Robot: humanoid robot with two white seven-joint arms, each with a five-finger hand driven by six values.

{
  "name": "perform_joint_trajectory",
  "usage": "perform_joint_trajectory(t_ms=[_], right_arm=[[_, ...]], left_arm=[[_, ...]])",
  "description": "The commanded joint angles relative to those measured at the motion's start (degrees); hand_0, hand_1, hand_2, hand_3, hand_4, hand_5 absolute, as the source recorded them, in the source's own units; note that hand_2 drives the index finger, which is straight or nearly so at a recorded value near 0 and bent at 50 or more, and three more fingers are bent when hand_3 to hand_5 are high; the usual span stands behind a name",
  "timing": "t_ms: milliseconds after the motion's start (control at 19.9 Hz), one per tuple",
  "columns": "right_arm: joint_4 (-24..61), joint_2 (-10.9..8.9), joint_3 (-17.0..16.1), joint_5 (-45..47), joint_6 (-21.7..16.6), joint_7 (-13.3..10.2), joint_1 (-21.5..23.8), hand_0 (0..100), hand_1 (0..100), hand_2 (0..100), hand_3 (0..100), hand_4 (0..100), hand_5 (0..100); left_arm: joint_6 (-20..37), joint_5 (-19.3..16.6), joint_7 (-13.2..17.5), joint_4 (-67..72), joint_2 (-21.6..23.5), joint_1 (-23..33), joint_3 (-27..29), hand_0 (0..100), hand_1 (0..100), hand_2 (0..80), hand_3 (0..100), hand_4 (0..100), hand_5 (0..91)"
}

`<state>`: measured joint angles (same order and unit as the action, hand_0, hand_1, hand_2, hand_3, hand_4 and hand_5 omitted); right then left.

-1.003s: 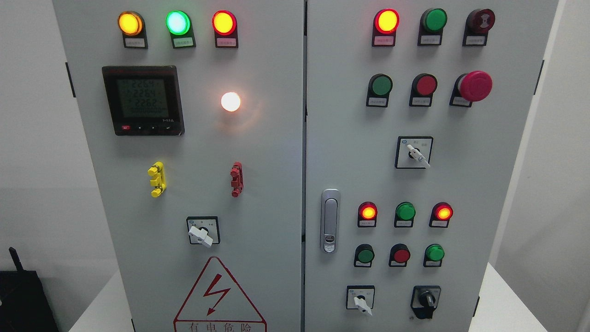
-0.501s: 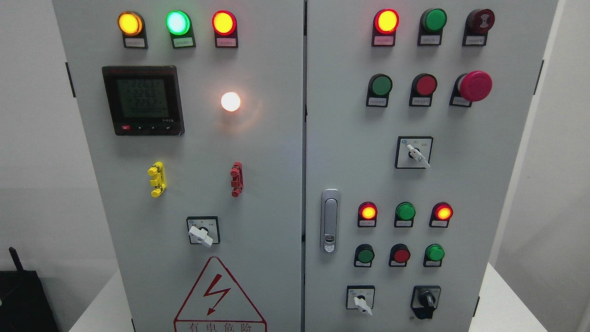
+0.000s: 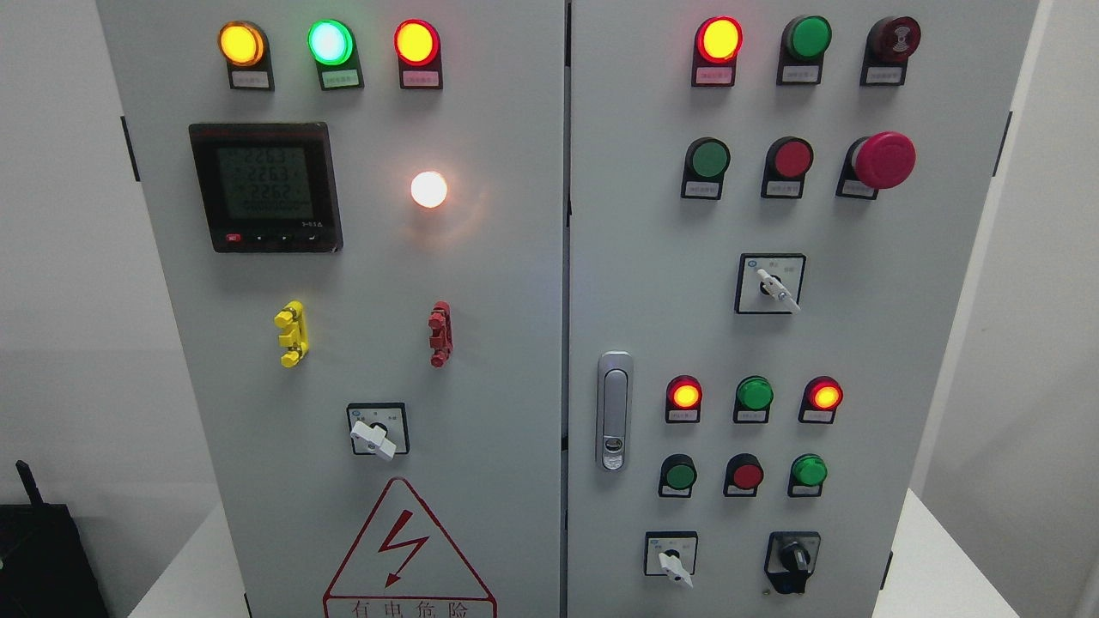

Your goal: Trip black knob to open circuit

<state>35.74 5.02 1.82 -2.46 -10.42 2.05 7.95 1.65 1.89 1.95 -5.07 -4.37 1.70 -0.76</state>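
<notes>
Black knob (image 3: 792, 560) sits low on the right door of the grey cabinet (image 3: 549, 257), pointer roughly upright, untouched. We have neither hand in view, so we cannot tell whether they are released, clenched or grasping anything, and places cannot be pinned relative to a hand; we go by the knob's neighbours instead.

- White selector (image 3: 671, 560) just beside the knob on its inner side, same row.
- Row of 3 buttons directly above: green button (image 3: 680, 475), red button (image 3: 747, 475), green lamp (image 3: 809, 470).
- Door latch (image 3: 613, 412) further inward and higher.
- Lit lamps suggest the circuit is live; we judge the trip not yet begun.

Risks as we judge them:
1. Arm rising from below the frame could clip the white selector, since the 2 switches sit close.
2. Overshooting upward could press a button in the row above.
3. Knob grip is small and narrow; fingers closing off-centre could slip, turning it partway only.
</notes>
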Motion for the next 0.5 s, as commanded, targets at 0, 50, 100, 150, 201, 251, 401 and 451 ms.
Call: perform_joint_trajectory(t_ms=[0,50,100,150,201,251,401,451], right_arm=[[5.5,0.16,0.1,-0.2,-0.2,-0.3,1.6,13,25,0,0,0,0],[7.4,0.25,0.1,-0.2,-0.2,-0.3,2.4,13,25,0,0,0,0],[9.0,0.25,0.1,-0.2,-0.2,-0.3,2.9,13,25,0,0,0,0],[10.6,0.25,0.2,-0.1,-0.3,-0.3,3.6,13,25,0,0,0,0],[12.5,0.16,0.3,-0.1,-0.4,-0.3,4.4,13,26,0,0,0,0],[14.6,0.16,0.3,0.0,-0.6,-0.2,5.2,13,26,0,0,0,0],[20.9,0.16,0.2,0.1,-1.0,-0.2,7.6,13,26,0,2,0,0],[22.9,0.16,0.2,0.1,-1.1,-0.2,8.3,12,26,0,3,0,0]], left_arm=[[-0.1,0.1,0.0,0.1,0.0,0.0,0.1,12,39,0.0,0,0,0.0],[-0.1,0.1,0.0,0.1,0.0,0.0,0.1,12,39,0.0,0,0,0.0],[-0.1,0.1,0.0,0.1,0.0,0.0,0.1,12,39,0.0,0,0,0.0],[-0.1,0.1,0.0,0.1,0.0,0.0,0.1,12,39,0.0,0,0,0.0],[-0.1,0.1,0.0,0.1,0.0,0.0,0.1,12,39,0.0,0,0,0.0],[-0.1,0.1,0.0,0.1,0.0,-0.1,0.1,12,39,0.0,0,0,0.0],[-0.1,0.1,0.0,0.1,0.0,0.0,0.1,12,39,0.0,0,0,0.0],[0.0,0.1,0.0,0.1,0.0,0.0,0.1,12,39,0.0,0,0,0.0]])
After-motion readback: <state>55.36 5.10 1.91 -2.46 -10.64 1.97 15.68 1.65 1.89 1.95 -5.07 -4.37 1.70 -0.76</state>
